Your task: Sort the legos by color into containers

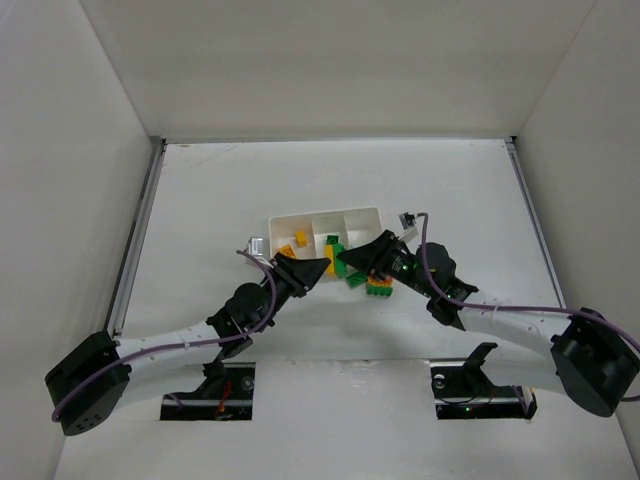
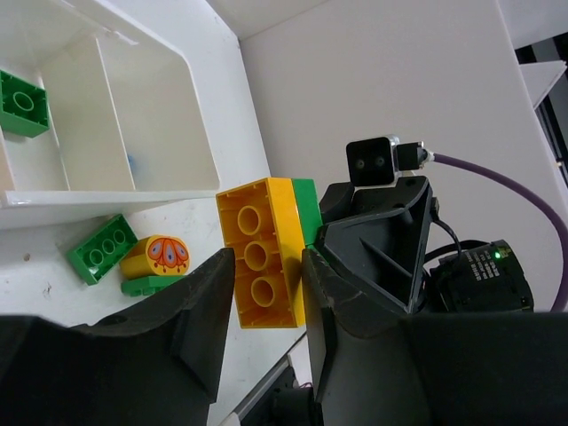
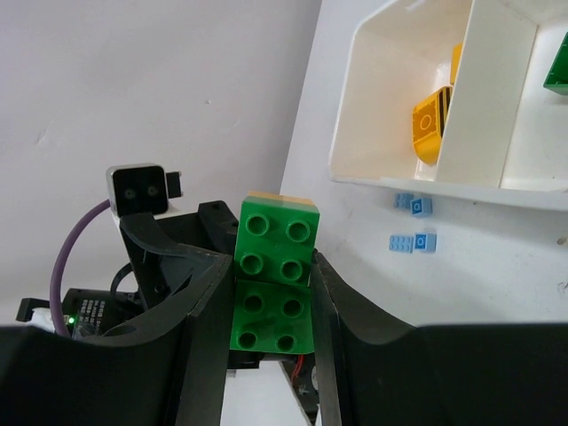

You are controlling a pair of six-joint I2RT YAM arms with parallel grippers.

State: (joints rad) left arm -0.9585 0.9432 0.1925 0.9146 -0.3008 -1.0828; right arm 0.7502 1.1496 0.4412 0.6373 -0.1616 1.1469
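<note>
**Two arms on one stuck pair**

Both arms meet just in front of the tray (image 2: 106, 197), the right one closed on one half of a joined pair of legos held off the table (image 1: 450, 190). The left gripper (image 2: 266, 259) is still part open, nearing the yellow brick (image 2: 253, 222). The right gripper (image 3: 271, 264) clamps the green brick (image 3: 273, 240) that sits flush against it. An opposed grip makes sense: the two colours belong in different compartments, so the pair probably has to be pulled or twisted apart before either half can be dropped in. The fingers hide most of the seam, so how firmly the two are locked together is unclear.

Sorting looks partly done. One compartment holds a yellow piece (image 3: 430, 120) and its neighbour a green one (image 2: 22, 102). A loose green piece (image 2: 102, 248) lies on the table near the tray's front wall, and two small blue pieces (image 3: 413, 222) lie close to that wall too
</note>
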